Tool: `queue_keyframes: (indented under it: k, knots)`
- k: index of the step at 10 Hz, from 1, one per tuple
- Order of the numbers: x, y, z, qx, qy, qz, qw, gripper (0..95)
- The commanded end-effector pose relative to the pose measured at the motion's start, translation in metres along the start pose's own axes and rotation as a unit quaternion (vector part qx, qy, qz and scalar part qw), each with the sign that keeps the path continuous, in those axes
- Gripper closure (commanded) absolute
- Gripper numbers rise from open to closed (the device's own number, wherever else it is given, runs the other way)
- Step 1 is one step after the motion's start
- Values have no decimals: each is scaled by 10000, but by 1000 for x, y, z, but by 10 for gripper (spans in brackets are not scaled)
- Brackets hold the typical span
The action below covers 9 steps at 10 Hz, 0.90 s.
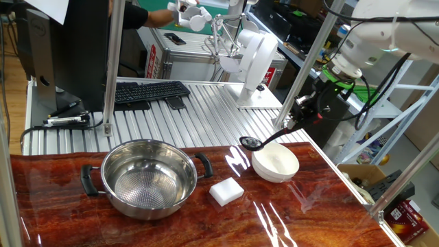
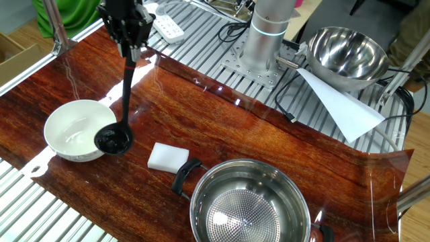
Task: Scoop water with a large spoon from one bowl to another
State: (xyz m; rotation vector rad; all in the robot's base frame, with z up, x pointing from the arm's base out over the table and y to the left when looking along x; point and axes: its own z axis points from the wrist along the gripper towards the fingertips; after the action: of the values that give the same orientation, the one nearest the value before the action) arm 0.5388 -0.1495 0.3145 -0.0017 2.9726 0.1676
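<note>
The black ladle (image 1: pixel 251 143) hangs from my gripper (image 1: pixel 291 123), which is shut on the end of its long handle. Its round cup (image 2: pixel 113 141) hovers at the rim of the white bowl (image 2: pixel 72 129), between bowl and pot, roughly level. The white bowl (image 1: pixel 276 163) sits on the wooden tabletop at the right in one fixed view. The wide steel pot (image 1: pixel 147 177) with two black handles stands apart to the left; it also shows in the other fixed view (image 2: pixel 250 202). My gripper (image 2: pixel 130 44) is above and behind the bowl.
A white rectangular block (image 1: pixel 226 191) lies between pot and bowl, also in the other fixed view (image 2: pixel 167 156). A second steel bowl (image 2: pixel 345 55) and a white paper sheet (image 2: pixel 339 106) sit beside the arm's base (image 2: pixel 263 42). A keyboard (image 1: pixel 149 90) lies behind the pot.
</note>
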Motion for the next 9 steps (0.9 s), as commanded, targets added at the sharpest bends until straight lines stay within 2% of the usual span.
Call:
queue_keyframes:
  k: [1,4,9]
  knots:
    - [2,-10,-1,-7,-8,-49,10000,950]
    - [5,-31,0,-70,-12,-123,9999,950]
    - [10,-51,5,-164,-8,-149,9998,950]
